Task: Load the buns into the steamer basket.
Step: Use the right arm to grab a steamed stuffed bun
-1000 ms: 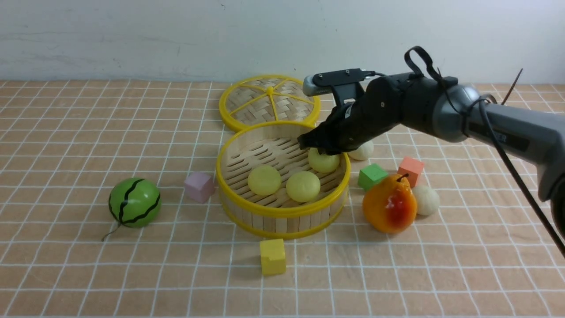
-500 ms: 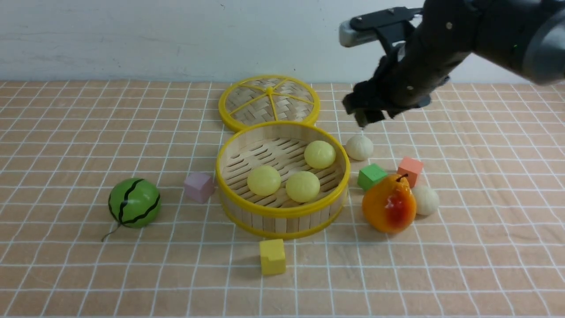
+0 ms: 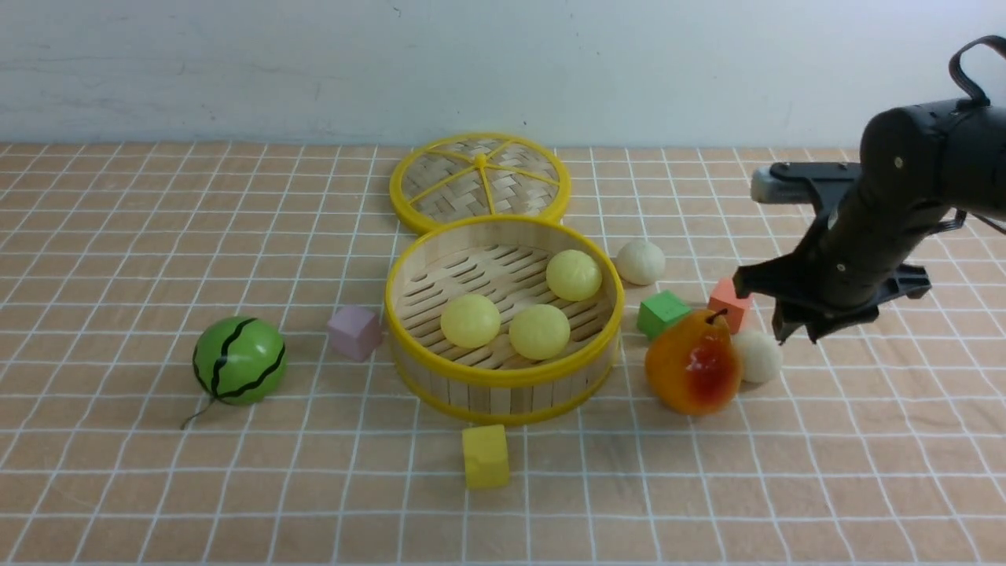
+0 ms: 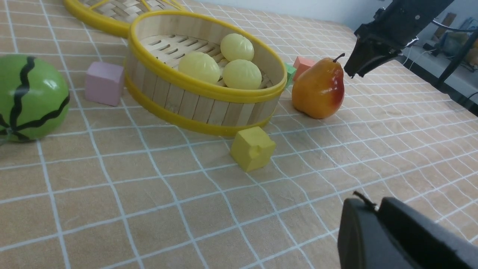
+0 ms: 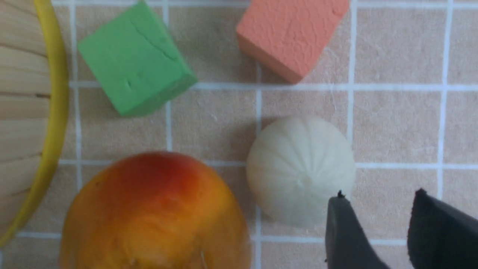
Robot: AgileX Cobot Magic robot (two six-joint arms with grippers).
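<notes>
The steamer basket [image 3: 503,376] stands mid-table with three pale yellow buns [image 3: 470,320] [image 3: 539,331] [image 3: 574,274] on its slatted floor. One off-white bun [image 3: 640,262] lies on the cloth just right of the basket. Another off-white bun [image 3: 758,356] [image 5: 300,168] lies right of the pear. My right gripper [image 3: 794,334] [image 5: 379,195] hangs open just right of that bun, one fingertip [image 5: 338,203] at its edge, with nothing between the jaws. My left gripper [image 4: 377,207] shows only in the left wrist view, shut and empty, well above the cloth in front of the basket.
The flat woven lid [image 3: 479,181] lies behind the basket. A pear [image 3: 693,362], a green cube [image 3: 662,313] and an orange cube [image 3: 729,303] crowd the right gripper's bun. A pink cube [image 3: 355,332], a yellow cube [image 3: 485,456] and a watermelon ball [image 3: 240,360] sit left and front.
The right gripper left the third yellow bun in the basket, rose, then swung right and down to the off-white bun beside the pear. Nothing else moved.
</notes>
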